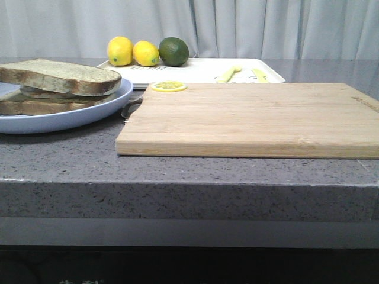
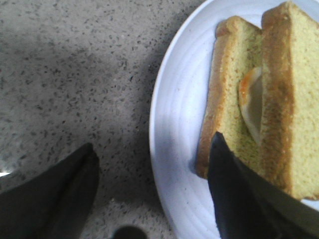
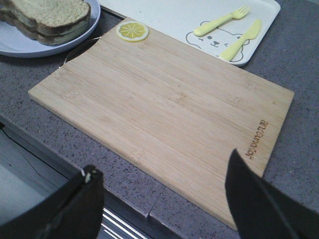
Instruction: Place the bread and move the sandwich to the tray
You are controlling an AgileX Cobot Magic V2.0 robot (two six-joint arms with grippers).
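**Sitting on the blue plate, the sandwich waits beside the board**

Looking forward over the grey counter [image 1: 71, 160], the bread [image 1: 59, 77] lies on top of the sandwich [image 1: 41, 103], both on the pale-blue plate [image 1: 89, 115] at the left. A wooden cutting board [image 1: 249, 118] fills the middle, with a lemon slice [image 1: 169, 86] at its far left corner. Behind it lies the white tray [image 1: 201, 70], carrying two lemons [image 1: 120, 50] and an avocado [image 1: 173, 51] at its left end.

From the left wrist, the left gripper [image 2: 149, 194] hangs with its fingers spread wide, one over the counter, the other over the plate rim [image 2: 169, 149] near the bread's crust [image 2: 276, 99]. A bit of egg [image 2: 251, 104] shows between the slices; whether the finger touches anything is hard to tell.

From the right wrist, the right gripper [image 3: 159, 199] is spread open above the board's near edge [image 3: 149, 114], holding nothing. A yellow fork [image 3: 222, 21] and knife [image 3: 241, 40] rest on the tray [image 3: 174, 12].
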